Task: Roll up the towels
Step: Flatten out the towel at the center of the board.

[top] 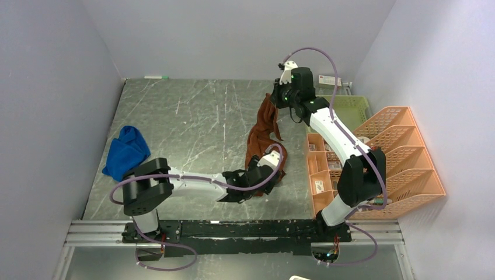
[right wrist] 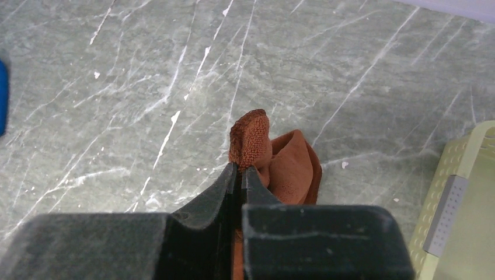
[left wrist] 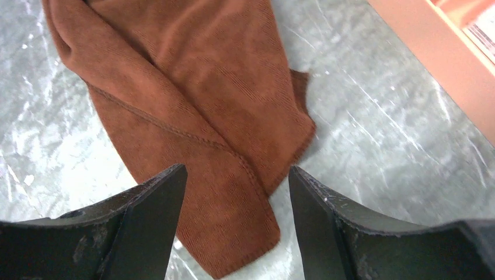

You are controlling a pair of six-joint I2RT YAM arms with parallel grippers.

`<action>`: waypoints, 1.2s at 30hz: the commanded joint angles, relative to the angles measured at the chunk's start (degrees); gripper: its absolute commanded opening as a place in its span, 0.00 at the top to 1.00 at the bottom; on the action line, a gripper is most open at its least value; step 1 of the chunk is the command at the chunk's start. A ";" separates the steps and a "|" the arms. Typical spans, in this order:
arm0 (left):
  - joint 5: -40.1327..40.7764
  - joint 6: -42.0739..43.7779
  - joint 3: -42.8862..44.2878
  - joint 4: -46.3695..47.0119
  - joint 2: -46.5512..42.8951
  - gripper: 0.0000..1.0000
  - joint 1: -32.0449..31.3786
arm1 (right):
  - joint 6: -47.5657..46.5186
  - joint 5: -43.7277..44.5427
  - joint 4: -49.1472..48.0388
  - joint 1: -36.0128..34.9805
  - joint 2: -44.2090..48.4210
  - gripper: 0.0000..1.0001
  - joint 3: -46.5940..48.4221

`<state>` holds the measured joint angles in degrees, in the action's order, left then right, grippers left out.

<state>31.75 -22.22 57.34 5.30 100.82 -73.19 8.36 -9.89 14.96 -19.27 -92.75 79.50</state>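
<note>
Item one – rust-brown terry towel: I am seeing it strung in a long twisted strip across the grey marbled table. Its far end is hanging lifted from the right gripper, and its near end is lying flat on the surface beside the orange plastic sorting rack.

Item two – royal-blue terry towel: it is sitting crumpled at the left side of the table, right beside the left arm's elbow.

Right gripper: the jaws are pinching a small tuft of the brown cloth, almost fully closed on it.

Left gripper: the jaws are standing wide over the near end, gripping nothing.

Handling, as I am judging it: the cloth is light, limp and grippy, so it will be sagging and bunching rather than holding a line. The hemmed near corner is looking like the best hold for stretching it flat.

Hard to make out: the left fingertips in the top view, hidden under the arm; how much cloth is folded beneath the strip; and most of the pale green plastic basket, which the right arm is covering.
</note>
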 commanded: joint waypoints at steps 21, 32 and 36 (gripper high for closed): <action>-1.90 -9.50 1.66 -11.05 3.69 0.33 -5.56 | 0.23 -3.91 -1.24 1.74 3.22 1.00 -2.59; -0.71 -12.05 0.71 -10.12 8.11 0.92 -5.65 | 0.45 -5.13 -1.72 2.34 3.45 1.00 -2.69; 0.48 -12.33 0.55 -11.94 6.87 0.93 -5.52 | 0.51 -4.84 -1.86 2.76 3.89 1.00 -2.71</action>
<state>32.34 -32.71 58.02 -3.79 106.26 -78.54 8.62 -14.26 14.46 -17.39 -90.89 77.19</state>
